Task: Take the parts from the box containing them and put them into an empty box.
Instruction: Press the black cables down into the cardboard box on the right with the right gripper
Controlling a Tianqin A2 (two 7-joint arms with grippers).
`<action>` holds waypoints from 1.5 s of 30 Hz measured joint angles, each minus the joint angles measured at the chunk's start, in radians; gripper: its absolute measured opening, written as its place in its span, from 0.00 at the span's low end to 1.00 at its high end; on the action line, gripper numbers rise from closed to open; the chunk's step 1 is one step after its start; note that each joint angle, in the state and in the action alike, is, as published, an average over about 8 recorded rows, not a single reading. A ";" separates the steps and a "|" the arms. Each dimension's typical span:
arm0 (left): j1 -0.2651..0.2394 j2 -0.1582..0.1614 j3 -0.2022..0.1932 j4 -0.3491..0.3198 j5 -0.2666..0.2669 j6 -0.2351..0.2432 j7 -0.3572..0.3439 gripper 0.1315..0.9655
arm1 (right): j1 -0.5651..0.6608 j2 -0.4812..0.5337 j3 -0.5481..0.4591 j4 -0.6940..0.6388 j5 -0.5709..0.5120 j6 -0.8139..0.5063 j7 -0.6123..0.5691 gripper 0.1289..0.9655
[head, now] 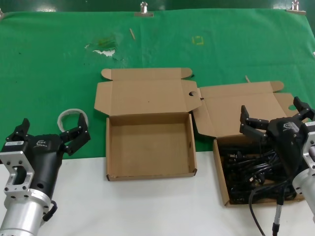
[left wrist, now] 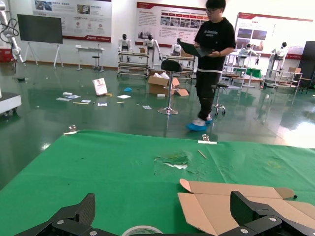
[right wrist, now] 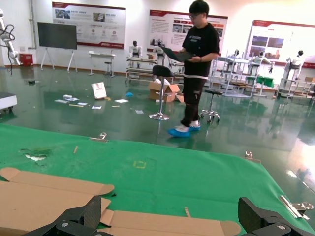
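Lying beneath right gripper [head: 275,118]: parts [head: 246,169]

head: looked down, near | wrists: low, faced far hall | shared: green cloth [head: 49,73], box lids [head: 147,93]

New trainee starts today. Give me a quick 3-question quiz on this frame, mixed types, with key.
1. True or false: the empty box sits to the robot's left of the box containing them.
2. Which gripper hovers over the parts? A) left B) right
3. Fill in: the left gripper is open beside a ring of ____.

Key: 1 true. 2 B, the right gripper, open. 3 tape.
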 joint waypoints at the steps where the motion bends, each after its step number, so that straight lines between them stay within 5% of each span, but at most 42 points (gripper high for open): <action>1: 0.000 0.000 0.000 0.000 0.000 0.000 0.000 1.00 | 0.000 0.000 0.000 0.000 0.000 0.000 0.000 1.00; 34: 0.000 0.000 0.000 0.000 0.000 0.000 0.000 1.00 | 0.000 0.000 0.000 0.000 0.000 0.000 0.000 1.00; 45: 0.000 0.000 0.000 0.000 0.000 0.000 0.000 0.92 | 0.014 -0.025 0.007 -0.002 -0.007 -0.023 -0.026 1.00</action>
